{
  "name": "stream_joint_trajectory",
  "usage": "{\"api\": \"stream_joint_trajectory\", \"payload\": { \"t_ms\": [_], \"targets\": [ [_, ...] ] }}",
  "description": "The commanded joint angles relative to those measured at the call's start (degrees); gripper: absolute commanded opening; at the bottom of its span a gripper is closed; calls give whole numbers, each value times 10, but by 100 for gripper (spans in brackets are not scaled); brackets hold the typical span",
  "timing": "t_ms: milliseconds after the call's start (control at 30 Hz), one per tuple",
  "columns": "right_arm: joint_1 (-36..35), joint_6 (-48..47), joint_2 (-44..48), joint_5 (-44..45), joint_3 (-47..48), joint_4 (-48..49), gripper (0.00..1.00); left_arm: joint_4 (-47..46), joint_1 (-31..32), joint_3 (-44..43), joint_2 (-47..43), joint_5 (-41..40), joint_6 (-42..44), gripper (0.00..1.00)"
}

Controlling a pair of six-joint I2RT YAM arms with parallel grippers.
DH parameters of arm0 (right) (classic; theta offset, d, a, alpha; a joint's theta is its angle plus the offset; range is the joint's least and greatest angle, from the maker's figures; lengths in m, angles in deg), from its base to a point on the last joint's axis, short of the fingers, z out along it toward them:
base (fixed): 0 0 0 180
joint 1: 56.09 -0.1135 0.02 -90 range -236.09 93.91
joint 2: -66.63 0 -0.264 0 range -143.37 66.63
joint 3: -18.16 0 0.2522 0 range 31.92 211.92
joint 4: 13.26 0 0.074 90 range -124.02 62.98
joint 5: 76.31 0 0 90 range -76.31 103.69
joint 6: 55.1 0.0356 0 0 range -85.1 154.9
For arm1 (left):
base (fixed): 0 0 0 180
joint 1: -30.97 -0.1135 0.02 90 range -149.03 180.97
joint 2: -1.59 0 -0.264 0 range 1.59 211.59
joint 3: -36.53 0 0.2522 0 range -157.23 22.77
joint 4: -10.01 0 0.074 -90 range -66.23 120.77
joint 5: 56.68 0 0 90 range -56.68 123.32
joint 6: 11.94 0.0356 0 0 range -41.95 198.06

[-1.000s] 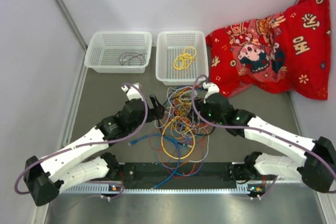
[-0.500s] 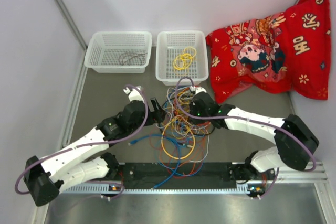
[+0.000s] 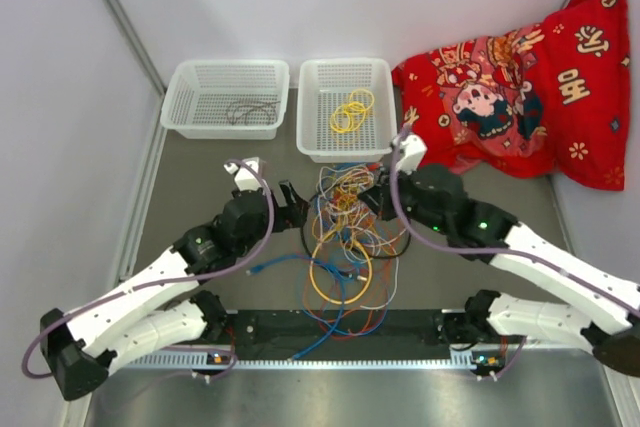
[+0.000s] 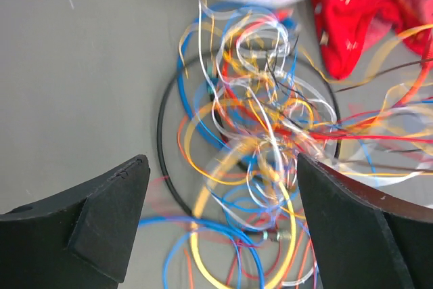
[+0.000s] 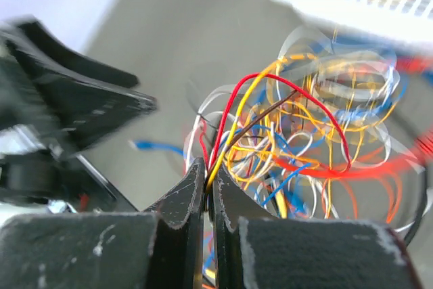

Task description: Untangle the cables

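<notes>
Up close, the right gripper point(image 5: 208, 191) has its two dark, scuffed fingers point(image 5: 183, 201) pressed together on a few thin strands: one red, one yellow, one black. These rise from the pinch and arc back into the cables point(image 5: 304, 133). The cables lie as a loose heap of glossy loops in yellow, orange, blue, white and red on the grey table point(image 3: 200, 177), between the two grippers and just in front of the baskets. Blur smears most loops in both wrist views, so single strands are hard to follow. The left gripper point(image 4: 223, 235) stands spread wide at the heap's left edge, holding nothing, its matte black wedge-shaped fingers cut off by the lower edge of the view. Behind the heap, one white mesh basket point(image 3: 345, 65) holds a yellow coil point(image 3: 350, 110), and the other point(image 3: 225, 67) holds what seems to be a dark wire point(image 3: 250, 110). A red printed cushion point(image 3: 520, 87) lies to the right, partly cropped.
</notes>
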Motion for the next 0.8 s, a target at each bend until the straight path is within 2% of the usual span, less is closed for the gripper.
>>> {"api": "stream_joint_trajectory", "payload": {
  "t_ms": [0,233,333,367,433,533,767],
  "targets": [
    [-9,-36,63,41,49,-45,0,-61,-1,-30,-29,-50,63,95],
    [-9,-24,122,45,32,-78,0,-134,0,-27,-42,-31,116,95],
    [-8,-9,144,27,18,-65,0,-202,0,-13,-31,34,137,92],
    [-9,-4,151,17,15,-55,0,-223,-1,-9,-24,76,138,89],
    [-9,4,171,-16,4,-35,0,-252,-1,-6,4,115,130,86],
    [-9,4,188,-18,7,-25,0,-260,-1,-7,48,166,103,80],
    [-9,-10,220,49,19,-90,0,-289,-1,37,85,193,41,75]
  ]
}}
